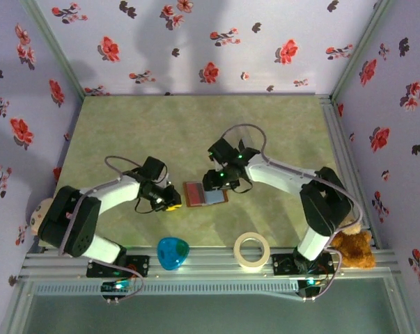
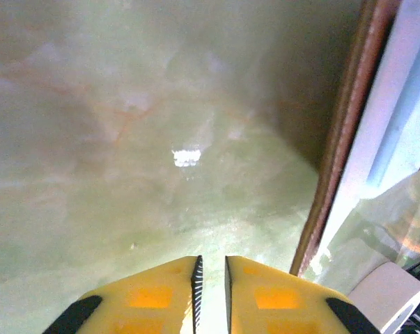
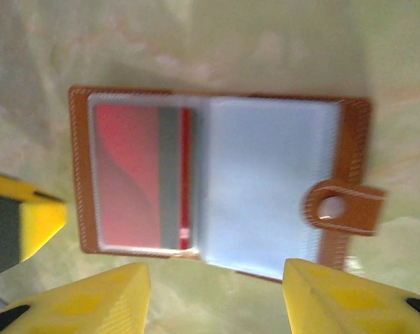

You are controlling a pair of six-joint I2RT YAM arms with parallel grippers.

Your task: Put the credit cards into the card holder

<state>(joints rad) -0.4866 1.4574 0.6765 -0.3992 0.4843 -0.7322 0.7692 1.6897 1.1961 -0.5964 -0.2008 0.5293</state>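
The right hand hovers spread above the open card holder, a red card blurred inside, while the left hand, cropped, stands barely parted.

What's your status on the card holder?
Left tool cracked open, empty. Right tool open over card holder. Holder lies open flat, red card in one sleeve. Tape roll well apart at near edge.

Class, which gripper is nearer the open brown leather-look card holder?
Probably right. The right gripper hovers over the brown leather-look card holder; the left gripper sits beside the end holding the red card, apart.
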